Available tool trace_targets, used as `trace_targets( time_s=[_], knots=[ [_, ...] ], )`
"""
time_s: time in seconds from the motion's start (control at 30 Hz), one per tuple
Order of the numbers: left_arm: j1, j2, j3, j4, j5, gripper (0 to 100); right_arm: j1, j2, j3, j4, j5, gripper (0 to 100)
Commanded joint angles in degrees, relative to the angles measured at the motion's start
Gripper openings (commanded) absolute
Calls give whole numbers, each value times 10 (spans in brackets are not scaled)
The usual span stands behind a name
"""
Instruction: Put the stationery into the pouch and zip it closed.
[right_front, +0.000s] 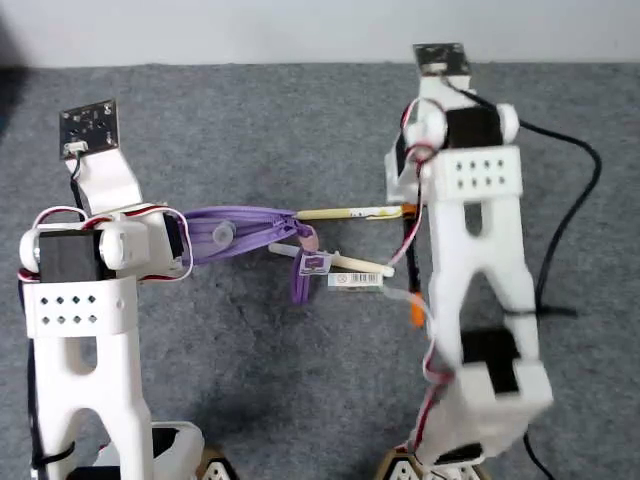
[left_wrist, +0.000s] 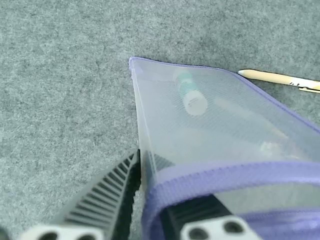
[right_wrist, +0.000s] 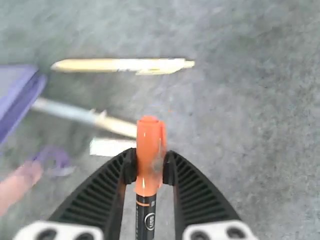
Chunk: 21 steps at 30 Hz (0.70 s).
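The purple-trimmed mesh pouch (right_front: 245, 235) lies mid-table with its opening toward the pens. My left gripper (right_front: 195, 242) is shut on its near end; in the left wrist view the fingers (left_wrist: 117, 187) pinch the pouch (left_wrist: 225, 130) at its edge. A small green-and-white tube (left_wrist: 190, 95) lies inside. My right gripper (right_wrist: 148, 159) is shut on an orange-capped marker (right_wrist: 149, 150), held above the table just right of the pouch opening (right_front: 415, 308). A cream pen (right_front: 350, 213) (right_wrist: 122, 65) and a second pen (right_front: 345, 263) (right_wrist: 85, 116) lie loose on the table.
A white label strip (right_front: 355, 280) (right_wrist: 112, 146) lies beside the second pen. A small purple tag (right_front: 315, 262) hangs at the pouch's zip end. Black cables (right_front: 570, 220) run along the right. Grey carpet covers the table.
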Motion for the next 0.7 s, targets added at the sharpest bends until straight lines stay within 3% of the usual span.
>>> trace_targets(
  time_s=[0.0, 0.43, 0.67],
  knots=[
    [-2, -4, -3, -2, 6, 15, -39, -143, 52, 20, -18, 7],
    [-2, -4, -3, -2, 6, 14, -184, -368, 93, 2, -141, 7],
    [-2, -4, -3, -2, 6, 14, -226, -444, 94, -77, -149, 7]
  ],
)
